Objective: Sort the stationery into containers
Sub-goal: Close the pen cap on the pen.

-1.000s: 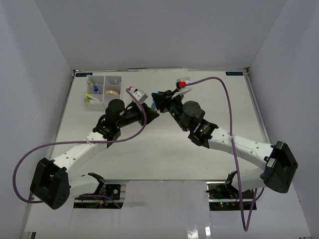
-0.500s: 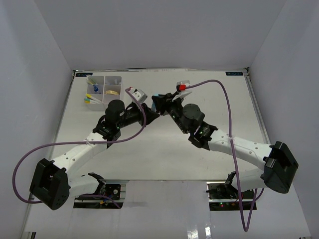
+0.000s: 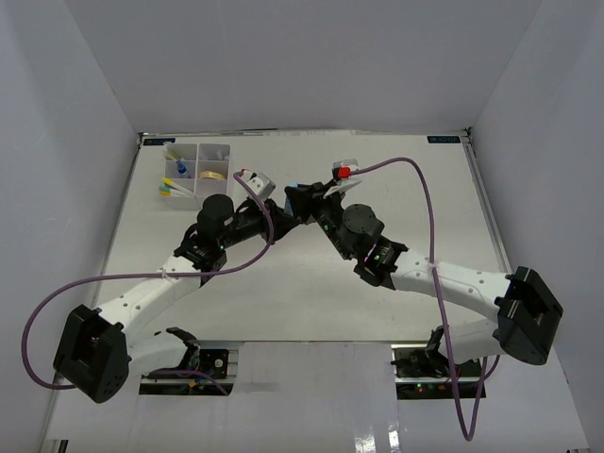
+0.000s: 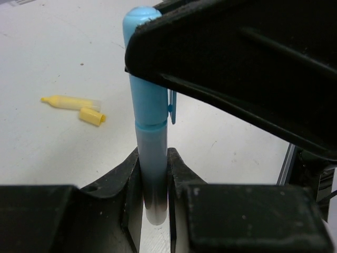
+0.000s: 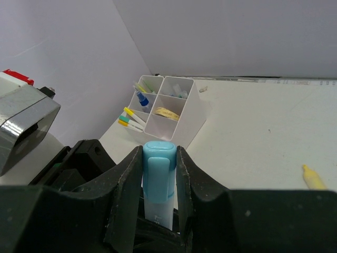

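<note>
**Two grippers, one pen**

The left gripper (image 4: pixel 152 179) is pinched narrow on the pale barrel of the light blue pen (image 4: pixel 149 105), and the right gripper (image 5: pixel 159 176) clamps the pen's cap end. In the top view, the white organizer tray (image 5: pixel 185 125) sits at ten o'clock from them. A yellow marker (image 4: pixel 70 101) lies uncapped on the table (image 4: pixel 47 47) — its cap (image 4: pixel 92 117) just beside it.

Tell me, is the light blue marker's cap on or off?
On: the cap sits flush on the barrel with no gap; left gripper pinches the barrel, right gripper the cap.
</note>
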Controlling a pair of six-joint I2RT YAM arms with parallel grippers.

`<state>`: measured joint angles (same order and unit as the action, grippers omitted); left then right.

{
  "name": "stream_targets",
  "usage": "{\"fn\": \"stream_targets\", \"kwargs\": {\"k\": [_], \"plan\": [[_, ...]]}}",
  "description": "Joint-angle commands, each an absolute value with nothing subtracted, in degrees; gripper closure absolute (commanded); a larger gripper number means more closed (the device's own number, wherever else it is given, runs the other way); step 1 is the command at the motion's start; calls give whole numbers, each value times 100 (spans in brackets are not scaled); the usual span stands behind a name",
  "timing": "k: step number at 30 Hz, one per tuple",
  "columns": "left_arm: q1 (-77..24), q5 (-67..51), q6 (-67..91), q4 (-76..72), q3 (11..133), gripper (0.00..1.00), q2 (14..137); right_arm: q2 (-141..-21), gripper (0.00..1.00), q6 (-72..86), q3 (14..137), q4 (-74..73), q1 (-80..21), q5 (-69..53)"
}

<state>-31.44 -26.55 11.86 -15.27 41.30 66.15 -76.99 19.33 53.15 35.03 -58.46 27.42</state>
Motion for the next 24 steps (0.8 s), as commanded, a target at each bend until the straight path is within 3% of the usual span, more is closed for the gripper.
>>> {"fn": "stream_targets", "kwargs": {"k": [1, 5, 24], "plan": [[-3146, -2444, 1344, -1942, 4034, 100, 6302, -7717, 92, 2118, 5098, 3902, -5994, 3067], [-3146, -2373, 1397, -2048, 3946, 100, 6232, -7708, 92, 2197, 4957, 4104, -6021, 3147], [-3015, -2355, 1020, -2188, 3841, 100, 5871, -8086, 92, 2338, 5845, 1969, -6082, 2584]]}}
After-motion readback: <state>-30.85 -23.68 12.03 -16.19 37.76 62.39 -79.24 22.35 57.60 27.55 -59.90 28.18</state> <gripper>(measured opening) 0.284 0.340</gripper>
